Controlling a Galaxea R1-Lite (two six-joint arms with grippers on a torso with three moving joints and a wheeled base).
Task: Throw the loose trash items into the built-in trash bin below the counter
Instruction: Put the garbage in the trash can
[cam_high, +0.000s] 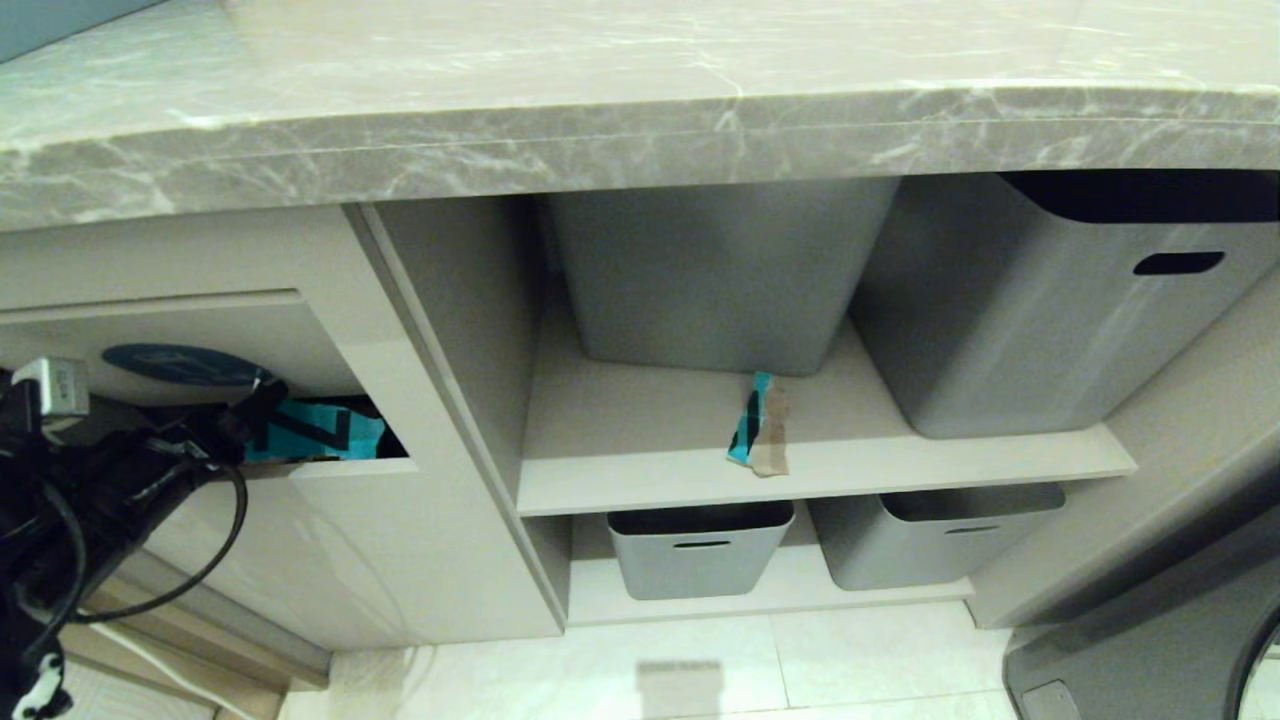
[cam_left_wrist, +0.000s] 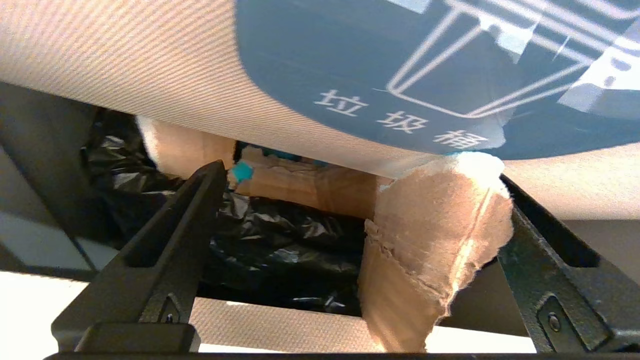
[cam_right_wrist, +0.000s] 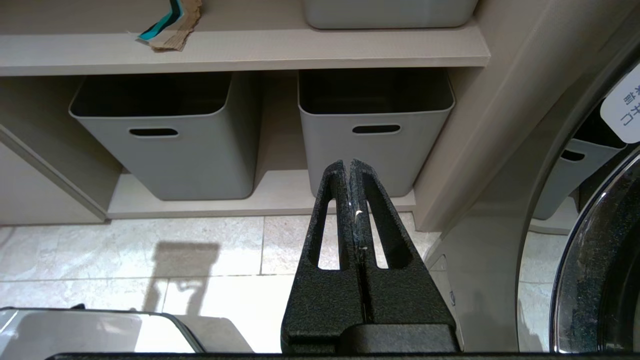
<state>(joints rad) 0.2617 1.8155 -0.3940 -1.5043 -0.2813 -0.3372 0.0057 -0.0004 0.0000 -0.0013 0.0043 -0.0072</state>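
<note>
With the left pincer (cam_high: 250, 405) spread at the bin flap (cam_high: 150, 330), lower left of the head view, and its cardboard scrap (cam_left_wrist: 435, 240) at the opening, pinch the light, flexible, tear-prone shelf scrap (cam_high: 760, 425) mid-frame across its flat faces.

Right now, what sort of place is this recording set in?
Probably a home kitchen or laundry corner: a grey marble-look counter over beige cabinets, grey plastic storage tubs on open shelves, and a tilting bin flap with a round blue sticker.

Soft indoor light (countertop glare)
</note>
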